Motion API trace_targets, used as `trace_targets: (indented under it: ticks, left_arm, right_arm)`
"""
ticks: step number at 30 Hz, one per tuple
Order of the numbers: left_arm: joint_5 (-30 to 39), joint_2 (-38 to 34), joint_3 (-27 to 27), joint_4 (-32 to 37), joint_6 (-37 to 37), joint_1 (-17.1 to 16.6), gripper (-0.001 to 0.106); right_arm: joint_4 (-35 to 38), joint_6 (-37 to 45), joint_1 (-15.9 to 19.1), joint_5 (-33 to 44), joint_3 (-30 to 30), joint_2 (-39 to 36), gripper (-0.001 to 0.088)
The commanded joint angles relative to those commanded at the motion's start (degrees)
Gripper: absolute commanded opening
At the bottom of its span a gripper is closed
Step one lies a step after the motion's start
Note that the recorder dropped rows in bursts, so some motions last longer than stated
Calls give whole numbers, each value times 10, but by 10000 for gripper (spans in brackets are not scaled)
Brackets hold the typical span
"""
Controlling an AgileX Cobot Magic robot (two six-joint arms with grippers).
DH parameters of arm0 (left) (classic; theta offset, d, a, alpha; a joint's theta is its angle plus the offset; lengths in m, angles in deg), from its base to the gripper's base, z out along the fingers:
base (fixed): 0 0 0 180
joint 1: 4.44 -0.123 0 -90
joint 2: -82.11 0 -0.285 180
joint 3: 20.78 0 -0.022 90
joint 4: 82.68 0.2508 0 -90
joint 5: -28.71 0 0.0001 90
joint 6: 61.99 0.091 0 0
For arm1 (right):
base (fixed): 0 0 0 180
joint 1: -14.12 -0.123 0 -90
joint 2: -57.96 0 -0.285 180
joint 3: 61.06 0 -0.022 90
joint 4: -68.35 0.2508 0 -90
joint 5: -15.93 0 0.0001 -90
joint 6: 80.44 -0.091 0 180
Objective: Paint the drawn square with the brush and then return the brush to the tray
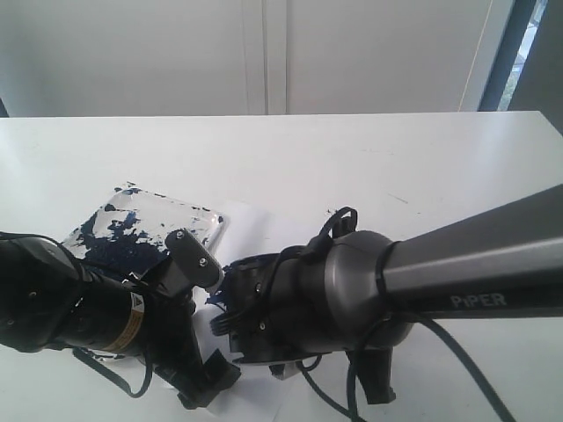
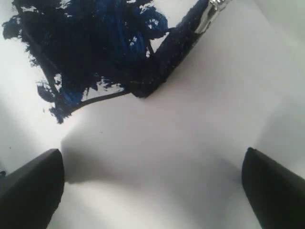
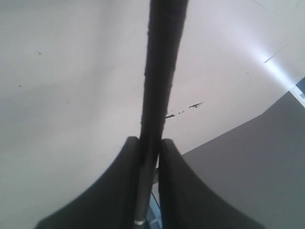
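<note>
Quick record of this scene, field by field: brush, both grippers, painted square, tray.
brush: clamped in right gripper, wet tip at the paint's edge
right gripper: shut on brush handle
left gripper: open, empty, above white paper
painted square: mostly dark blue, with white gaps
tray: paint-smeared, partly behind left arm

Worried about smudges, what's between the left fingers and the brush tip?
Only bare, shadowed white surface lies between the left fingers and the brush tip, as the left wrist view shows.
</note>
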Motion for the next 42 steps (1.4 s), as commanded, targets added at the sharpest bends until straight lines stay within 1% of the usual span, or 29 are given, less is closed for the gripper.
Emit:
trace_targets:
  ticks: [9,14,21,25,28,36,38,40,42]
  left_arm:
    - [0,0,0,0,0,0,1007]
    - [-5,0,0,0,0,0,1007]
    - [-7,0,0,0,0,0,1007]
    - [-11,0,0,0,0,0,1007]
    - [-11,0,0,0,0,0,1007]
    - [-8,0,0,0,1,0,1007]
    - [-2,4,0,0,16,0,1007]
    - [8,16,-1,0,28,0,1007]
    - [21,33,-1,-16,45,0,1007]
  right_arm:
    - [-29,-3,1,0,0,-3,0]
    - [-40,-6,19,0,0,-4,0]
    - [-71,-32,52,0,0,-8,0]
    - [-81,-42,61,0,0,-8,0]
    - [-99,-61,63,0,0,-8,0]
    - [-101,-61,63,0,0,-8,0]
    - [-101,-66,63,0,-2,-8,0]
    - [-101,-87,63,0,-8,-6,0]
    - [-101,-103,63,0,-14,-1,0]
